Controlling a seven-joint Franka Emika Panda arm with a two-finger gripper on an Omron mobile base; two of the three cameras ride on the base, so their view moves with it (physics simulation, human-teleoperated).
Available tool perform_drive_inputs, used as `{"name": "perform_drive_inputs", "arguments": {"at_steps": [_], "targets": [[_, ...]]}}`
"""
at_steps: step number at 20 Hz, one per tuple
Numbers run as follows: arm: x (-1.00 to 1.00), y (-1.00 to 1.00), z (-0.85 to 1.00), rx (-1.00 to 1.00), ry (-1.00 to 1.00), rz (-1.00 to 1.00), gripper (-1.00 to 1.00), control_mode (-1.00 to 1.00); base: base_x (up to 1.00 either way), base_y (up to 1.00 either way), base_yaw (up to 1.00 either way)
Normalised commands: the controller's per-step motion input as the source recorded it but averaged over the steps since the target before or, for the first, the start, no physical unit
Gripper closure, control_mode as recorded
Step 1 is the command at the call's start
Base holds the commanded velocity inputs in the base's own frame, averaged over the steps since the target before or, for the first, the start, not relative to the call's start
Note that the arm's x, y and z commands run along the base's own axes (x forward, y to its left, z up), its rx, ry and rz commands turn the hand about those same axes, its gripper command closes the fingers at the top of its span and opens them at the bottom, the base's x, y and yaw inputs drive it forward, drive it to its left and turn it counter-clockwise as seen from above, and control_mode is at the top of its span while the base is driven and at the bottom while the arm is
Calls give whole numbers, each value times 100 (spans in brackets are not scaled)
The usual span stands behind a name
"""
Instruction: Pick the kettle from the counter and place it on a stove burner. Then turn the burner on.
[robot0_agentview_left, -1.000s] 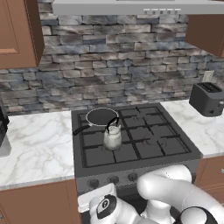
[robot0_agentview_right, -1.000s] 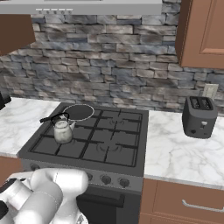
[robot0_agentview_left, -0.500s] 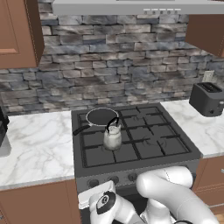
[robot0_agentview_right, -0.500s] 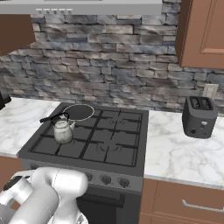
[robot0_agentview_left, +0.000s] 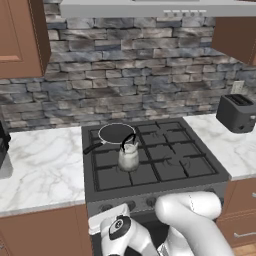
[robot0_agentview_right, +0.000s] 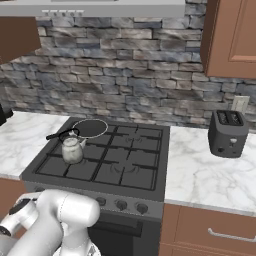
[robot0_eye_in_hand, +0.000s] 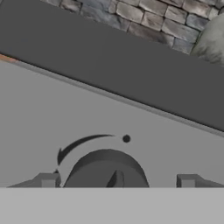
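The end effector (robot0_eye_in_hand: 117, 180), now slightly higher at the stove front, stands spread astride a burner knob (robot0_eye_in_hand: 107, 168); kettle (robot0_agentview_left: 128, 156) already sits on the stove burner (robot0_agentview_left: 131, 174).

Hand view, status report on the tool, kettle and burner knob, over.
Tool open, straddling a round dark stove knob, not yet gripping. Small silvery-grey kettle with black arched handle sits on front-left burner. Round black frying pan behind it; nothing blocking the knob.

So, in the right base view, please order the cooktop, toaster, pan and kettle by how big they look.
1. cooktop, largest by far
2. toaster
3. pan
4. kettle
The pan and kettle look close in size, so their order is uncertain.
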Motion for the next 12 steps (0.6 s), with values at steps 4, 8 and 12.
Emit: {"name": "perform_drive_inputs", "arguments": {"at_steps": [4, 8, 12], "targets": [[2, 1, -6, -2, 0, 0, 100, -100, 0, 0, 0], [0, 0, 0, 0, 0, 0, 100, -100, 0, 0, 0], [-14, 2, 0, -4, -16, 13, 100, -100, 0, 0, 0]]}}
